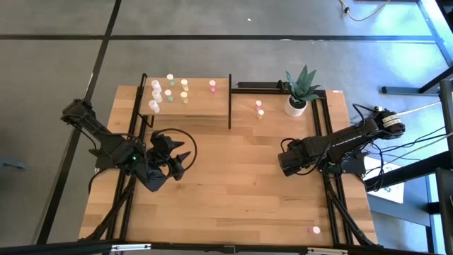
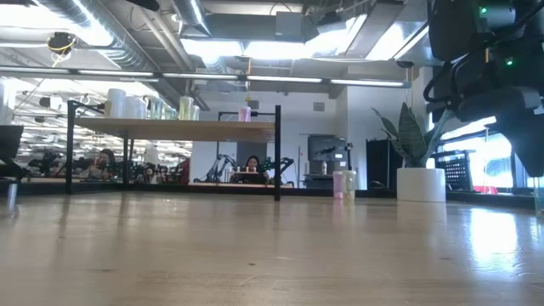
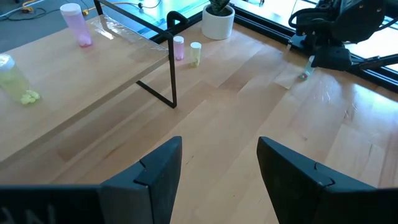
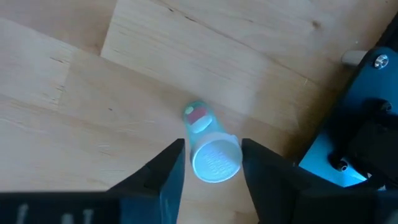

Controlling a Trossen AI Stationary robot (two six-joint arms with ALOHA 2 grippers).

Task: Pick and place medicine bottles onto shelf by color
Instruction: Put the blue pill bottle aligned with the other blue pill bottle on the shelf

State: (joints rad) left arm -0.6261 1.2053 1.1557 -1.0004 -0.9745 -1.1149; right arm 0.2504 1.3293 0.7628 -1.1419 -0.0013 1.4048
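Right up close in my right wrist view, there's a little bottle [image 4: 212,151] with a white cap sitting between my two dark fingers [image 4: 163,180]. My right pincer [image 4: 211,163] is closing around it, fingers flanking both sides, but I can't tell if they're actually touching it, so no confirmed grip. That's over by the right edge of the desk [image 1: 241,184], close to the black frame rail there, so not much room on that side.

My left pincer [image 3: 219,165] is released, fingers spread with nothing but bare wood between them. It hangs over the left-middle part of the desk, and the whole centre stretch between my two arms is open planks, plenty of room to move.

Further out, one pink-topped bottle [image 1: 316,229] sits alone near the front right corner, just beside the rail. Going the other way, two more bottles [image 1: 259,108], one pink and one yellowish, stand on the desk just past the shelf's black corner post [image 3: 171,68]. The white plant pot [image 1: 295,106] is near them, at the far right corner.

Farthest off, the shelf [image 1: 205,105] takes up the far left of the desk. A bunch of bottles [image 1: 168,90] is on it: whitish ones toward its left edge, yellow-green ones in the middle, and a pink one [image 1: 211,85] alone near its right edge.
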